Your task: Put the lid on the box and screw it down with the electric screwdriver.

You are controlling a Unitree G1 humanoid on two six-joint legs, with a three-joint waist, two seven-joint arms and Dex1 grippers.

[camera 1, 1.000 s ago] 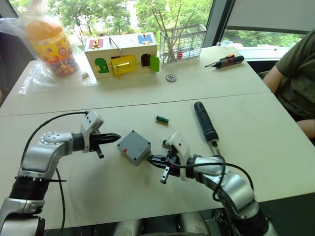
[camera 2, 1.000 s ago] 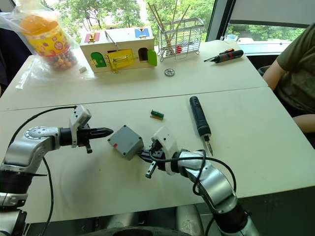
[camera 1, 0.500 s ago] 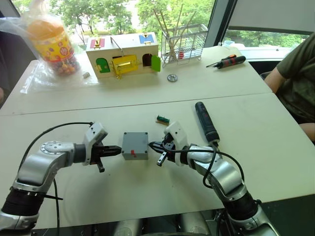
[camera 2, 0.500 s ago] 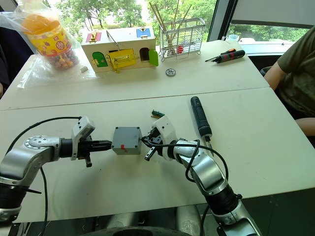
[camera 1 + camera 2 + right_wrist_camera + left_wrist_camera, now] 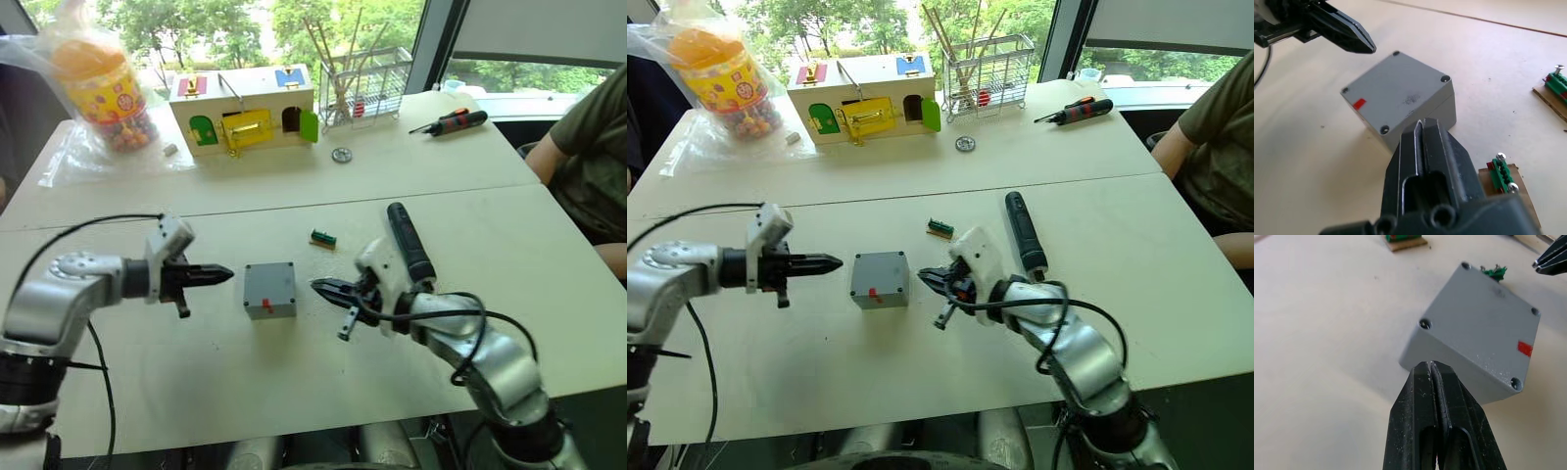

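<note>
While the box (image 5: 269, 290) sits on the pale counter (image 5: 196, 372) with its lid (image 5: 1396, 92) already in place, a closed hand points at it from either side without touching. The left hand (image 5: 223, 275) has its fingers pressed together and holds nothing; the right hand (image 5: 321, 287) is likewise closed and empty. The electric screwdriver (image 5: 409, 243) lies flat on the counter just behind the right hand, near a small green part (image 5: 323, 238).
</note>
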